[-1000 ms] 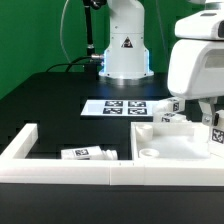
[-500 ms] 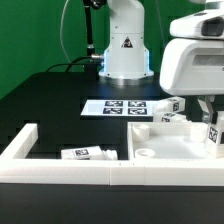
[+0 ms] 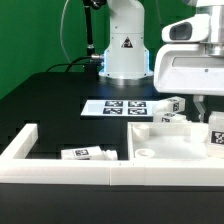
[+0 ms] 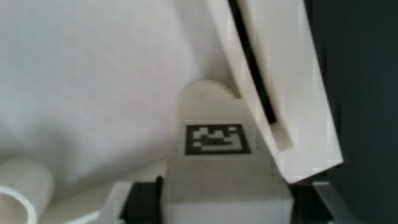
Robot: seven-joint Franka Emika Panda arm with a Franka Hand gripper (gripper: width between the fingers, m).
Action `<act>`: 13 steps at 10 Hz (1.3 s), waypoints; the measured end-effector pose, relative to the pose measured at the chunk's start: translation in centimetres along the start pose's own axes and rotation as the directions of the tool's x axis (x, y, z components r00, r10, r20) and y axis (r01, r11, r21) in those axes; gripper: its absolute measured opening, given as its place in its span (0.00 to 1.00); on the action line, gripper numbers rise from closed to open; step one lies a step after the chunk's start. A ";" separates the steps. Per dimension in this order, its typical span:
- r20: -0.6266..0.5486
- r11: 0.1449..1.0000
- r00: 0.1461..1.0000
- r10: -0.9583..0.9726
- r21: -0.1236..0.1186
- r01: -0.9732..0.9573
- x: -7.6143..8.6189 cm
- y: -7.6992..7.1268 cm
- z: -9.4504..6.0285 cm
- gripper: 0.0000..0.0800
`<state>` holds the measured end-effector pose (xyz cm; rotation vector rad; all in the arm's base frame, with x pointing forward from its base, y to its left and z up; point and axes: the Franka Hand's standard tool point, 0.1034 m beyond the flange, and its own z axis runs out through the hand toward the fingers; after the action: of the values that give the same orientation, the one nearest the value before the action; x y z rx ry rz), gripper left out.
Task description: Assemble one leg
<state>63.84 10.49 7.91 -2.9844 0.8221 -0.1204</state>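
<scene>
My gripper (image 3: 214,122) is at the exterior view's right, over the large white panel with round holes (image 3: 160,146). It is shut on a leg (image 3: 217,137), a short white post with a marker tag, standing roughly upright in the panel's corner hole. In the wrist view the leg (image 4: 217,140) runs out between my two dark fingers (image 4: 143,200), with the panel (image 4: 89,80) beneath it. My gripper (image 4: 222,205) clamps the leg's near end. Another leg (image 3: 88,153) lies near the border wall. Two more legs (image 3: 170,106) lie behind the panel.
The long white L-shaped border wall (image 3: 60,168) runs along the front and left. The marker board (image 3: 122,107) lies flat in the middle. The robot base (image 3: 124,50) stands at the back. A green wall is behind.
My gripper has turned in place, with the leg still in it. The panel has shifted slightly toward the exterior view's left; the other parts have not moved.
</scene>
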 end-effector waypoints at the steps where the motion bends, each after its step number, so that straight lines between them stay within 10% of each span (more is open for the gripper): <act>1: 0.002 0.994 0.994 0.111 0.002 -0.111 0.0 0.0 0.1 0.37; 5: 0.006 0.961 0.961 0.276 0.003 -0.276 0.0 -0.1 0.1 0.43; 6: 0.006 0.970 0.970 0.242 0.003 -0.242 0.0 0.0 0.1 0.66; 8: 0.003 0.995 0.995 0.096 0.001 -0.096 0.0 -0.1 0.0 0.78; 13: -0.001 0.960 0.960 -0.280 -0.006 0.280 0.2 0.2 0.0 0.81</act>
<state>63.92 10.27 7.89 -3.0873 0.3950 -0.1300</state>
